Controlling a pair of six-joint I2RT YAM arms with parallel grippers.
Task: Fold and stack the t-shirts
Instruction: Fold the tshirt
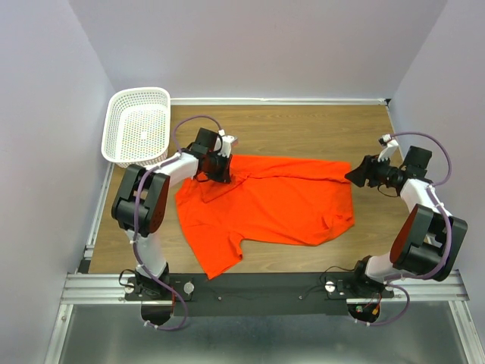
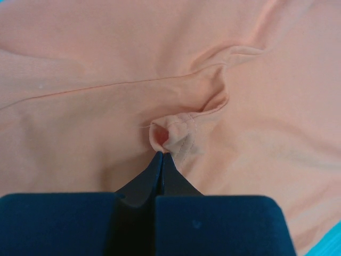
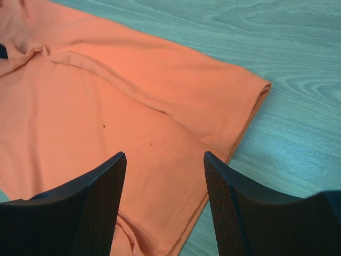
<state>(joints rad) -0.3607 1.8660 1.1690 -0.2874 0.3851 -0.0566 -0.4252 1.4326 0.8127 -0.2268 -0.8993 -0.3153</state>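
FOLDING BEGINS: My left claw is pressed together on a small pucker of the orange-red t-shirt. A stitched edge of the cloth is bunched right where my jaws meet, and creases run outward from the pinch. The rest of the t-shirt spreads flat away from this claw across the wooden table, reaching over toward my other arm.

I judge the grip sits on an edge so that the side can be lifted and carried over the body of the shirt.

My right claw hangs spread wide above the opposite end, holding nothing. The shirt's bottom hem lies just ahead and to the right of its open jaws, with bare wood beyond. It looks placed there to take a matching hold, since soft cloth this broad would sag and twist if raised from one point only.

Behind my left claw, well apart from the shirt, a white basket stands untouched.

The fabric is thin, and so slight a pinch could slip once the weight comes on.
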